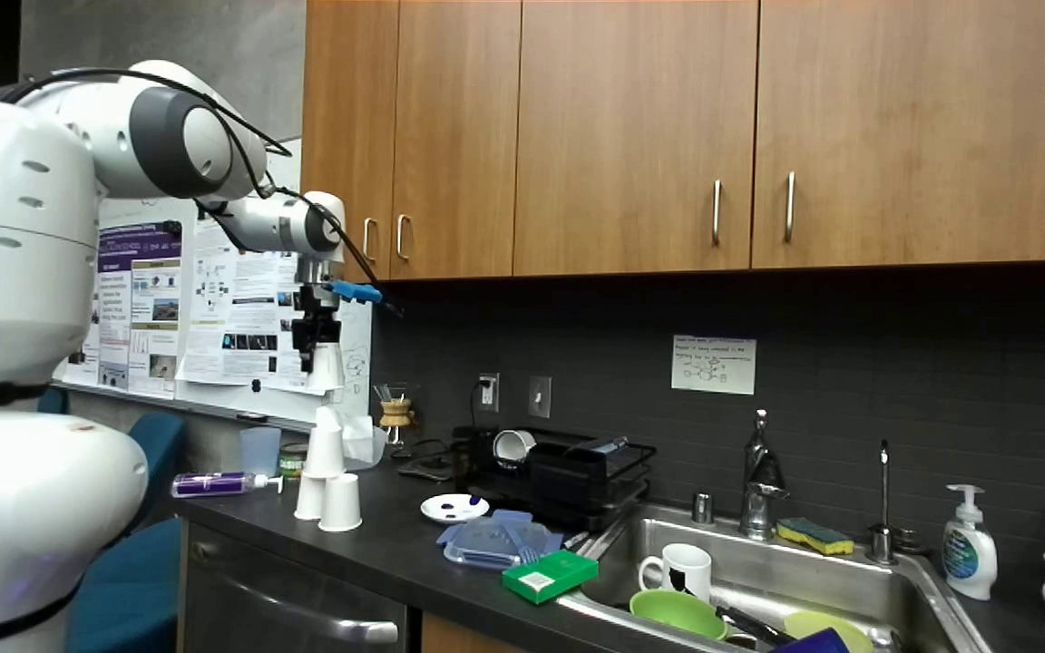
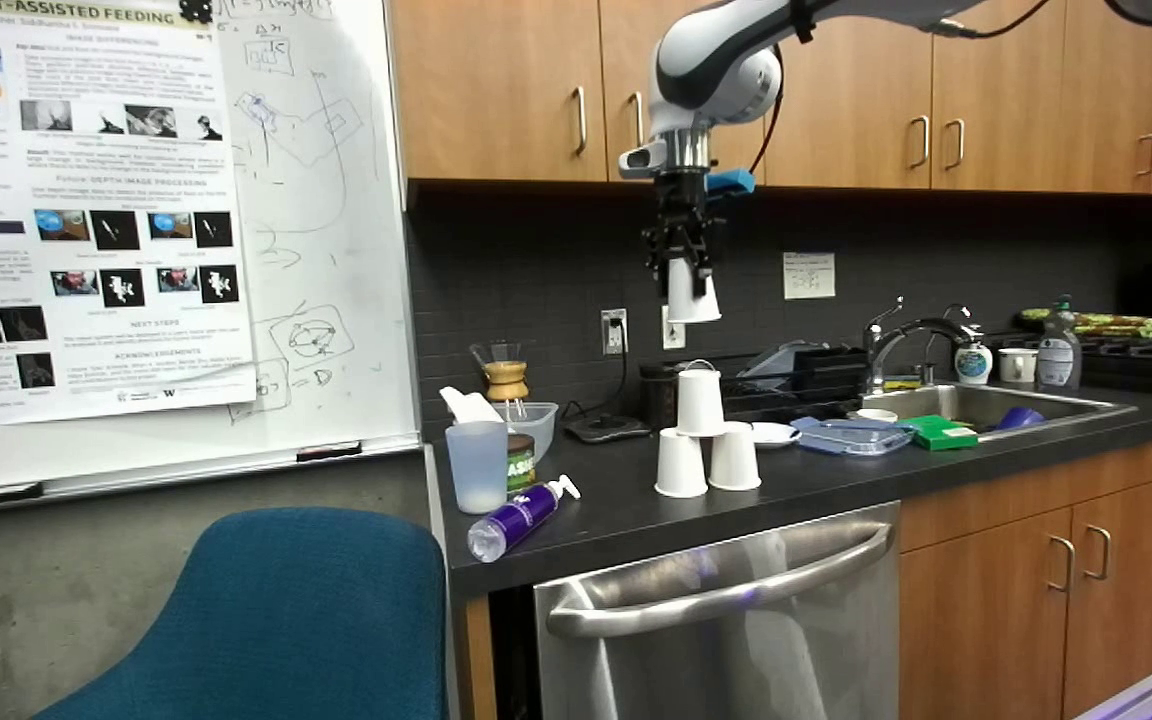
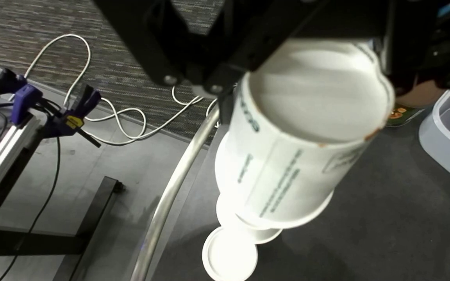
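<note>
Pinching inverted cup point(image 2: 693, 302), gripper point(image 2: 683, 277) above 3 stacked cups point(image 2: 701, 408); sink point(image 1: 804, 579) holds mug point(image 1: 693, 562), green bowl point(image 1: 675, 614).

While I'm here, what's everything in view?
stacked cups: 3, white, on counter
held cup: 1, white, aloft
pump bottle: 1, purple, on counter
tumbler: 1, blue, on counter
plate: 1, white, on counter
container: 1, blue, on counter
sink: 1, silver, in counter
box: 1, green, beside sink
rack: 1, black, beside sink
dishes: several, mixed, in sink
note: 1, white, on wall
cabinets: several, brown, above, below counter
whiteboard: 1, white, near cabinets
dishwasher: 1, silver, under counter
chair: at least 1, blue, by counter
arm: 1, white, over counter
gripper: 1, black, clasping held cup
</note>
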Action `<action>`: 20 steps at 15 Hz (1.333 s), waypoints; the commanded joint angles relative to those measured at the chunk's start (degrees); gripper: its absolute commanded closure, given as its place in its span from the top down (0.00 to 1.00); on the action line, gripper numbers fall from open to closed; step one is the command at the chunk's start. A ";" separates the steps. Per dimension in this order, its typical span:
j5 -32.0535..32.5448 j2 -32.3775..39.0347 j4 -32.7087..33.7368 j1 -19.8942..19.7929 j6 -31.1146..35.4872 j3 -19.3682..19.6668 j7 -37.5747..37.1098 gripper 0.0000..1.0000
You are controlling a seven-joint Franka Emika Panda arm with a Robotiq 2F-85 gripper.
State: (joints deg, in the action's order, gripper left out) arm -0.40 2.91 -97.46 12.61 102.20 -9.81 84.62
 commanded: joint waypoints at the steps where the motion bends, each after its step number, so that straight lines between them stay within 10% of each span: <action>1: -1.04 -0.14 -0.13 -0.88 0.70 -0.58 1.33 0.42; 20: -1.40 -0.49 -4.13 -1.38 5.34 -0.50 3.41 0.42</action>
State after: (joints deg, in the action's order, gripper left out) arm -0.40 2.97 -100.80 12.26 106.40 -10.00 86.10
